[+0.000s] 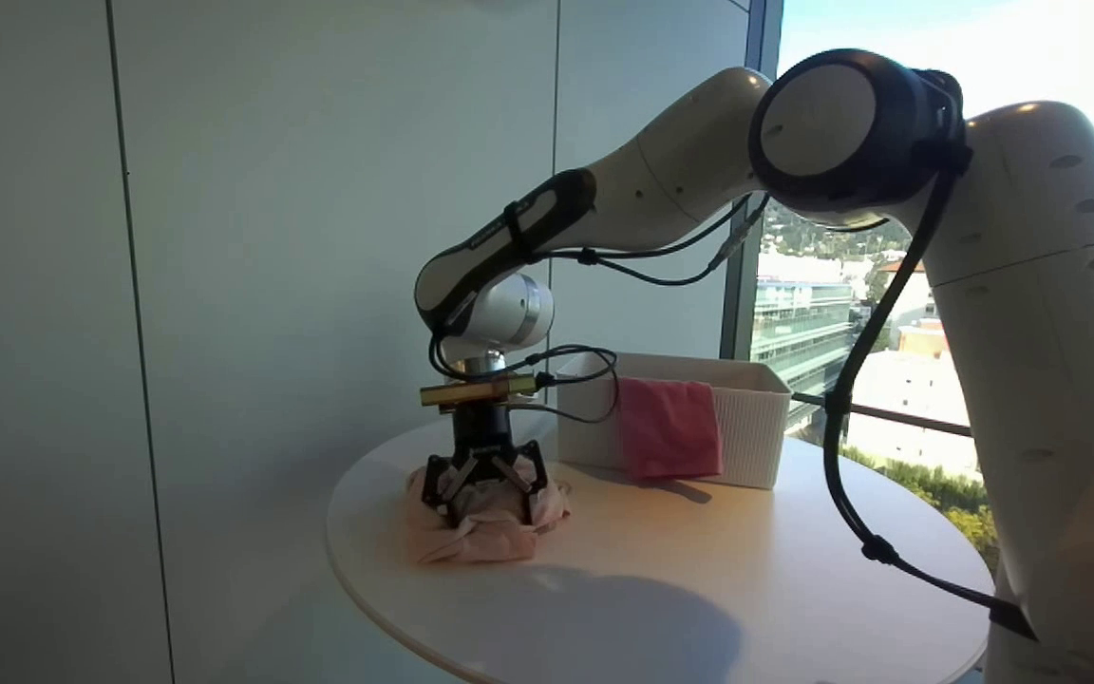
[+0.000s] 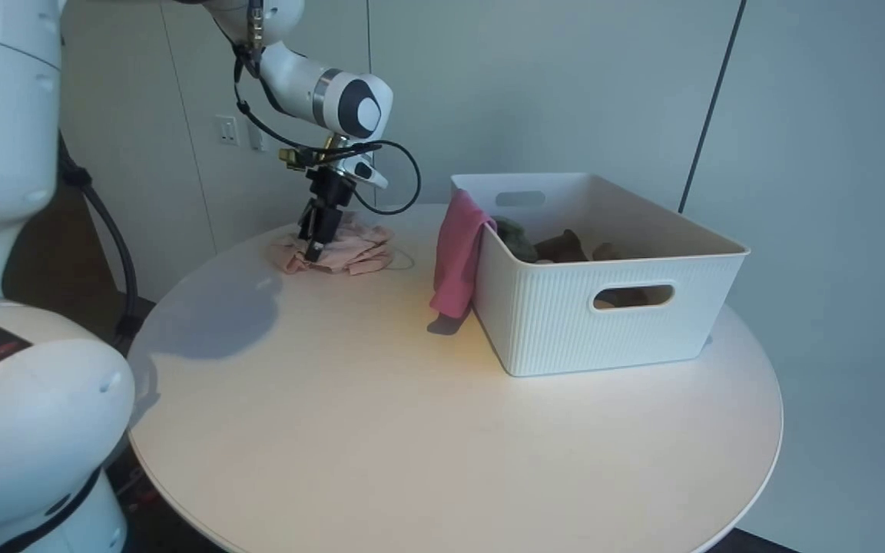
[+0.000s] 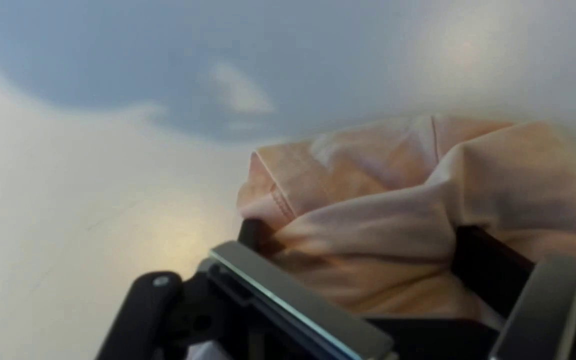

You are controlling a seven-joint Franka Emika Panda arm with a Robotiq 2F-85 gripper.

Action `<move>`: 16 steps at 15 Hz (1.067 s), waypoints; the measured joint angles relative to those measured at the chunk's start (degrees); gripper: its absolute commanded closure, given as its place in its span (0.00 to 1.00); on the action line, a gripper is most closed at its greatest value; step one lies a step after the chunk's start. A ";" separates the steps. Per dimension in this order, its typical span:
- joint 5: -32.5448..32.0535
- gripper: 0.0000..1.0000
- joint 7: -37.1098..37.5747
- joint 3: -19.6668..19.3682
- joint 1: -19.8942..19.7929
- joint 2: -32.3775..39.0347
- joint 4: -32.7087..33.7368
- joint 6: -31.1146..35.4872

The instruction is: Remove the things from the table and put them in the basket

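The black fingers [image 3: 490, 270] stand apart, with crumpled pale-pink cloth [image 3: 378, 230] between them; probably grasping is the step, so next they should close.

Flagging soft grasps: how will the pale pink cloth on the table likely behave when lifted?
The pale pink cloth will probably hang floppy, judging by its loose folds. It looks thin where folded, suggesting little weight. Bunched within the open gripper, it may crumple when pinched.
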 measured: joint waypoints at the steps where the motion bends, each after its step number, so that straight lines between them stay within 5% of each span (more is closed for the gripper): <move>1: 0.00 0.40 0.10 -0.08 0.14 0.65 0.62 0.09; 8: -0.30 0.92 0.24 -0.92 0.58 0.06 3.01 0.96; 16: -14.89 0.92 5.00 -0.68 3.24 -14.48 2.69 1.10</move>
